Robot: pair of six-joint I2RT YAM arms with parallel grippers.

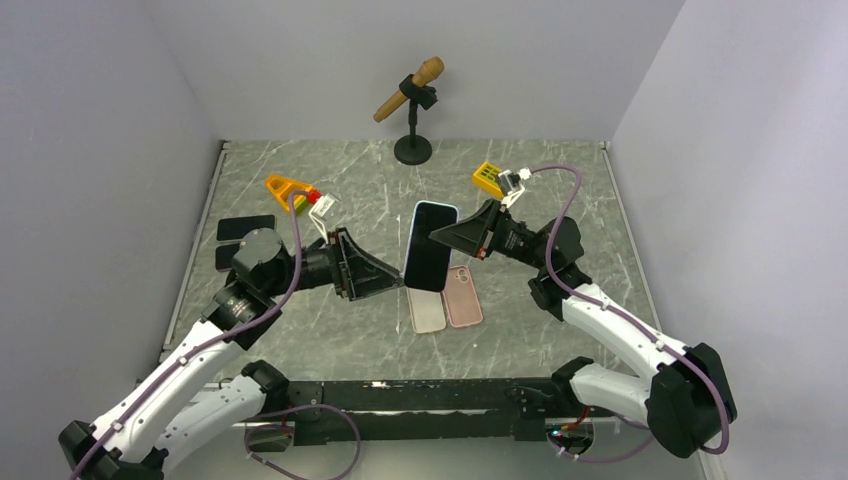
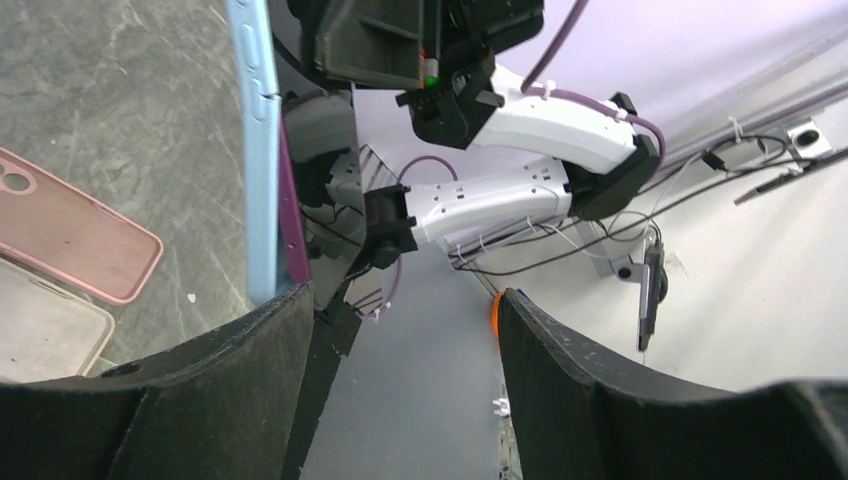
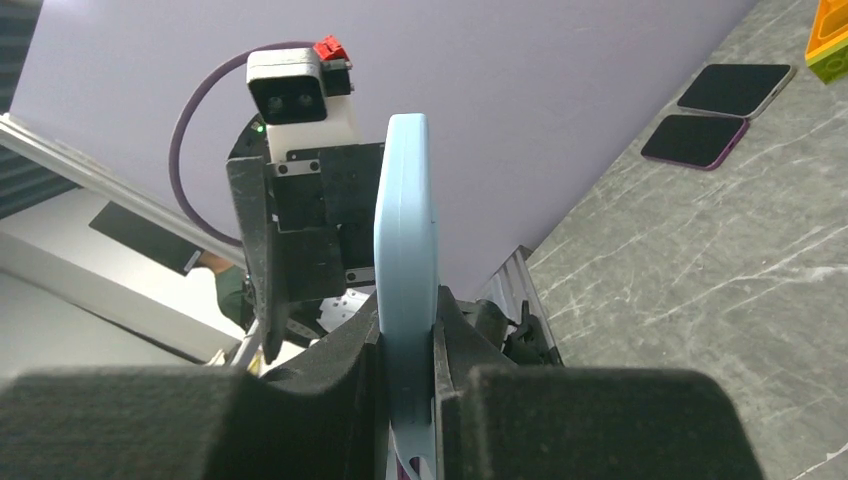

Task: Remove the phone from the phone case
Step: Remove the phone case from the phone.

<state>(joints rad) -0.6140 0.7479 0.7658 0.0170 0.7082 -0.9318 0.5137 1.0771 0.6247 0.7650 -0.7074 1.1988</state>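
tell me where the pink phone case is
Top view: the pink phone case lies flat mid-table, right of the beige case, by the lower end of the blue-cased phone in the right pincer.

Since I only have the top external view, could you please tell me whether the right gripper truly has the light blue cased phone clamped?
Observer: Yes; the right wrist view shows the right gripper shut on the light blue cased phone, gripping both faces.
Operator: And the other arm?
Observer: The left gripper is open, nothing between its fingers; the phone stands beside one of them.
Operator: Is the phone leaving its case?
Observer: A purple strip shows along the blue edge; whether it has lifted out, I cannot tell.
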